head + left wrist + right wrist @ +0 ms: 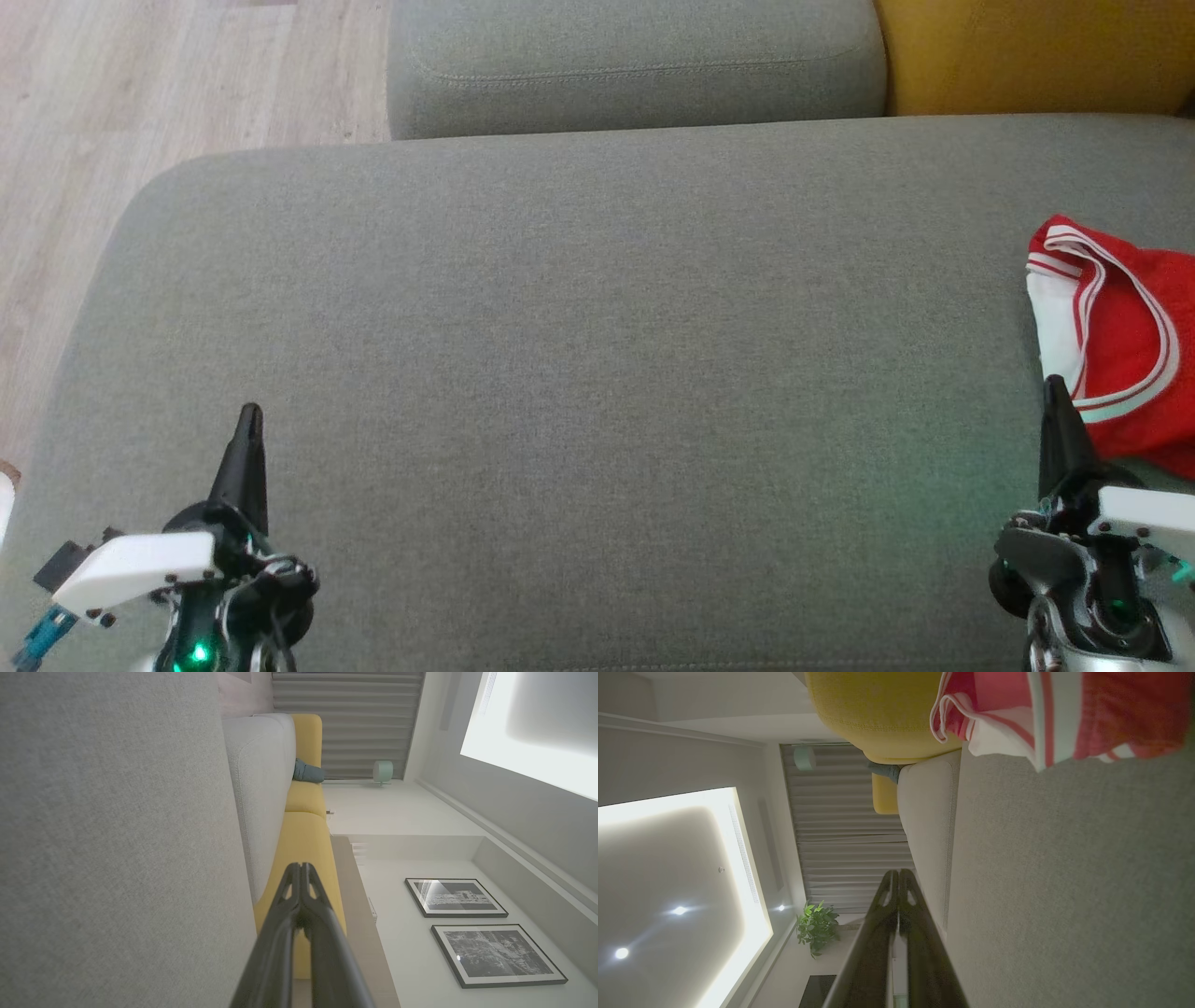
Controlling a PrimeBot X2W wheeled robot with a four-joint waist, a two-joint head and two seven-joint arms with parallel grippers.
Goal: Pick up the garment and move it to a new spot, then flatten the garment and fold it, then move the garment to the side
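Jaws pressed together and empty, the left gripper (249, 425) and right gripper (1056, 397) point across a grey sofa seat (597, 373). The red shorts (1134, 317) lie at its far right, just beside the right gripper. A pinch on loose trim alone would likely drag them, not lift them; they sit crumpled, white striped trim curling up.
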